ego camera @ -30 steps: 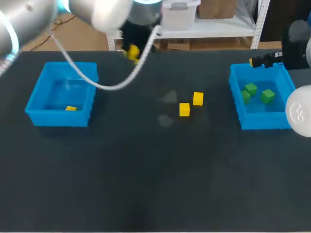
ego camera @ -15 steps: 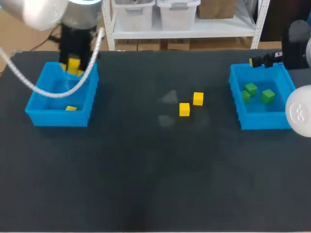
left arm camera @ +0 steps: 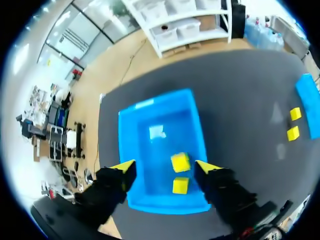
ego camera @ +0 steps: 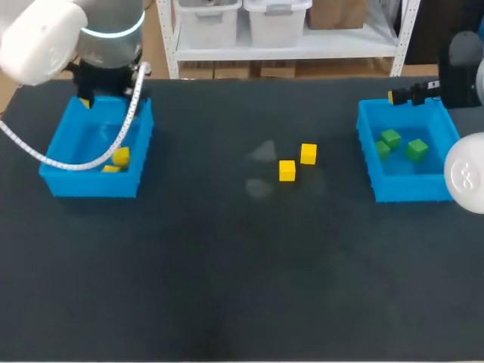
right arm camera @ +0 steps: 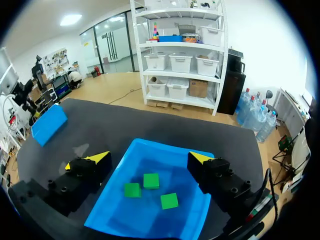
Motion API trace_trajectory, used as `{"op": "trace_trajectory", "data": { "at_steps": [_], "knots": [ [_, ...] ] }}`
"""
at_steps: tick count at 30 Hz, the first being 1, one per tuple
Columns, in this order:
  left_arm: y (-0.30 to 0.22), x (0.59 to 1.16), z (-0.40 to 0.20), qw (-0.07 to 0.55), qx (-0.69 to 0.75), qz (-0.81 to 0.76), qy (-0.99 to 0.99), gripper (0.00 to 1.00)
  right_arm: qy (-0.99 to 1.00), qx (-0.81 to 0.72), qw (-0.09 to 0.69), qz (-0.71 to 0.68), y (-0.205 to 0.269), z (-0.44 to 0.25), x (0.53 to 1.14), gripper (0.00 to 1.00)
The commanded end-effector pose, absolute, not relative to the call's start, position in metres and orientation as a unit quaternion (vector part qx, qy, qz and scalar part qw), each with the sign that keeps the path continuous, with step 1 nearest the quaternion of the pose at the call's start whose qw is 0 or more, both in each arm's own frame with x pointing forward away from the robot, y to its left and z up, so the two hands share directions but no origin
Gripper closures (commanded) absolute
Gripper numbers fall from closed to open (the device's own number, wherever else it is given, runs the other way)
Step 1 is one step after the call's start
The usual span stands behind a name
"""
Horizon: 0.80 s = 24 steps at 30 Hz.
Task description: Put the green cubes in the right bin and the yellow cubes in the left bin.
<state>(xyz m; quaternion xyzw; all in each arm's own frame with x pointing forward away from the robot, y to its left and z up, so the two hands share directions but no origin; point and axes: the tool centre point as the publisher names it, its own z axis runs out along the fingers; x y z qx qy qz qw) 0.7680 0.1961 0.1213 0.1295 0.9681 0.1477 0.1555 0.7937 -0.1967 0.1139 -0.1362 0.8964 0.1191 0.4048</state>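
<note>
Taking stock of the sort, we judge it more than half done. Our left end effector (left arm camera: 165,167) hangs over the left bin (ego camera: 91,186) with its yellow-tipped fingers spread wide and nothing between them. Below it, inside that bin, are the first yellow cube (left arm camera: 180,162) and the second yellow cube (left arm camera: 180,185), just beside each other near the bin's front wall. We cannot tell whether the first one has fully settled on the floor of the bin. Our right end effector (right arm camera: 147,159) is likewise open and empty, poised above the right bin (ego camera: 408,190). That bin holds a green cube (right arm camera: 151,180), a second green cube (right arm camera: 132,190) and a third green cube (right arm camera: 169,201), all close together on its floor. No green cube shows anywhere on the desk (ego camera: 227,287), so the green half of the job looks finished. What remains, as far as we can see, is the third yellow cube (ego camera: 308,153) and the fourth yellow cube (ego camera: 286,170). They sit near each other but not touching, around the middle of the desk, well apart from both bins. Each needs picking up and carrying across to the left bin, which we expect will fall to our left arm.
</note>
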Motion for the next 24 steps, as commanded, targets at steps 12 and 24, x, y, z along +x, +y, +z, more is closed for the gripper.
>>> {"op": "trace_trajectory", "data": {
  "at_steps": [12,24],
  "knots": [
    [0.018,0.775,0.134,0.167,0.381,0.010,0.909,0.00,0.896,-0.136,0.405,0.118,-0.196,0.114,0.793,0.00],
    [-0.072,0.737,0.103,0.094,0.566,-0.022,0.819,0.00,0.896,-0.136,0.405,0.118,-0.196,0.114,0.793,0.00]
  ]
}}
